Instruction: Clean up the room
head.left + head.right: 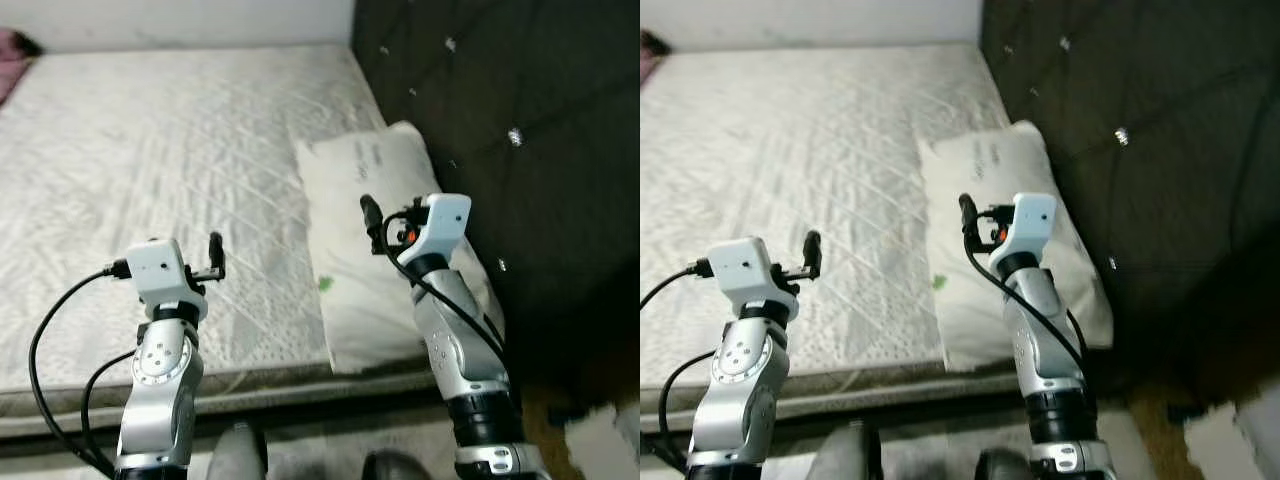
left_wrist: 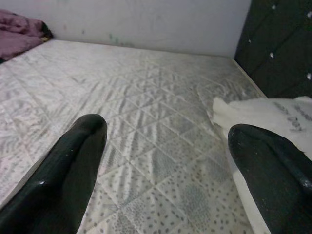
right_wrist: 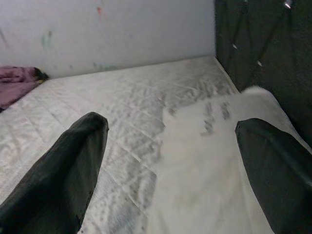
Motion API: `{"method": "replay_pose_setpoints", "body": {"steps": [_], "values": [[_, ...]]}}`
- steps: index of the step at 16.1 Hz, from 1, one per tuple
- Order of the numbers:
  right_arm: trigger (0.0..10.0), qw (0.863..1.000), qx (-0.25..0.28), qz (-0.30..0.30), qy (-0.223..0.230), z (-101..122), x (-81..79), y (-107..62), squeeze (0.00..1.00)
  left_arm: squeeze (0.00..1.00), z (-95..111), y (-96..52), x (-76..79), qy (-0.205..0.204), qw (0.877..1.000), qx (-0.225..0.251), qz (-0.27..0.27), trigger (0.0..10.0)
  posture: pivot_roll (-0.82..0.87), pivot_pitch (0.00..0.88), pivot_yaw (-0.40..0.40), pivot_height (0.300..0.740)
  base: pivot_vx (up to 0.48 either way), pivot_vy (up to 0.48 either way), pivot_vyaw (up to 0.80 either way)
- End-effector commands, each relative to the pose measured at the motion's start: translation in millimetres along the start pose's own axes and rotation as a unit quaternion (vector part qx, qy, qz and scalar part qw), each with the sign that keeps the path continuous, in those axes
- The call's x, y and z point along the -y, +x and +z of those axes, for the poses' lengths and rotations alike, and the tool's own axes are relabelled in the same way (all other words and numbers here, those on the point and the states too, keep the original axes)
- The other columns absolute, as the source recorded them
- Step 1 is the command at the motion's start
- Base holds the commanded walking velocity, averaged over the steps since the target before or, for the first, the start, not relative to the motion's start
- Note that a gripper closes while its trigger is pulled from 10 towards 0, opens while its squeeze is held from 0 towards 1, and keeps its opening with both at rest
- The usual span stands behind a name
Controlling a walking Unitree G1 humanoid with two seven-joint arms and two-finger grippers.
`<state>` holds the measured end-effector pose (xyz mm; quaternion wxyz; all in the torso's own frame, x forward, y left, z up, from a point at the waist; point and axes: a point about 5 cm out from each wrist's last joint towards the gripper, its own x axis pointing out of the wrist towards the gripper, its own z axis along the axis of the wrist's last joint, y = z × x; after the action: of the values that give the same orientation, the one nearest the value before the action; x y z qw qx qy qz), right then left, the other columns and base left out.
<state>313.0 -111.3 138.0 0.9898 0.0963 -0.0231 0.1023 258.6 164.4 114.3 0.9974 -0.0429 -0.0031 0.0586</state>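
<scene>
Scene: A robot stands at the long side edge of a bare mattress (image 1: pixel 150 140), both arms raised over it, with a dark tufted headboard (image 1: pixel 520 120) along the robot's right.

Pillow: The white pillow (image 1: pixel 375 250) lies flat on the mattress's right side, tight against the headboard. Its long axis runs away from the robot, parallel to the headboard, and its near end reaches the mattress edge.

Right hand: The right hand (image 1: pixel 372 222) hovers over the pillow's middle, fingers wide apart and holding nothing. The right wrist view shows the pillow spread directly beneath and between the two black fingers (image 3: pixel 63 165).

Left hand: The left hand (image 1: pixel 214 256) hangs above bare mattress, just left of the pillow's long edge. It is open too and empty; in the left wrist view the pillow sits under one finger (image 2: pixel 273 170).

Key relation: The right arm is clearly nearer, already above the pillow, which lies below and slightly ahead of its fingers.

Arm pose: Both forearms reach forward, with wrists roughly straight so the fingers point forward across the bed.

Other: A crumpled purple cloth (image 2: pixel 19 39) rests at the mattress's far left corner, well apart from both hands.

Likely step: Lowering the right hand onto the pillow to straighten or lift it.
</scene>
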Motion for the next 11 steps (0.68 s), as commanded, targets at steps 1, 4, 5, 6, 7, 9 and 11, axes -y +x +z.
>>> {"method": "replay_pose_setpoints", "body": {"steps": [1, 4, 5, 6, 7, 9, 11], "values": [[10.0, 1.0, 0.0, -0.001, 0.001, 1, 0.9, 1.3, 0.0, 0.0, -1, -1.0, 0.8, -0.004, 1.0, -0.004, -0.007, 10.0, -0.01, 0.0, -0.015, 0.74, 0.0, 0.0, 0.0], [10.0, 1.0, -0.003, -0.002, 0.0, 0, 1.7, 2.5, 0.0, 0.0, -1, 0.1, 1.4, -0.005, 1.0, -0.001, -0.004, 10.0, -0.01, 0.0, -0.016, 0.74, 0.0, 0.0, 0.0], [10.0, 1.0, -0.004, -0.002, 0.001, -1, 1.8, 2.6, 0.0, 0.0, 0, 0.4, 1.7, -0.006, 1.0, 0.001, -0.005, 10.0, -0.01, 0.0, -0.016, 0.74, 0.0, 0.0, 0.0], [10.0, 1.0, -0.007, -0.005, 0.007, -2, 2.4, 2.5, 0.0, 0.0, -1, 1.0, 2.7, -0.007, 1.0, 0.001, -0.007, 10.0, -0.01, 0.0, -0.02, 0.74, 0.0, 0.0, 0.0], [10.0, 1.0, -0.011, -0.009, 0.013, -4, 2.8, 2.0, 0.0, 0.0, -1, 1.5, 3.7, -0.009, 1.0, 0.001, -0.007, 10.0, -0.01, 0.0, -0.02, 0.74, 0.0, 0.0, 0.0], [10.0, 0.998, -0.049, -0.027, 0.027, -16, 4.9, 1.6, 0.0, 0.0, -2, 2.7, 5.6, -0.01, 1.0, 0.0, -0.01, 10.0, -0.01, 0.0, -0.018, 0.74, 0.0, 0.0, 0.0], [10.0, 0.996, -0.068, -0.04, 0.043, -22, 9.4, 0.5, 0.0, 0.0, -1, 3.7, 5.3, -0.012, 1.0, 0.0, -0.009, 10.0, -0.01, 0.0, -0.017, 0.74, 0.0, 0.0, 0.0]]}}
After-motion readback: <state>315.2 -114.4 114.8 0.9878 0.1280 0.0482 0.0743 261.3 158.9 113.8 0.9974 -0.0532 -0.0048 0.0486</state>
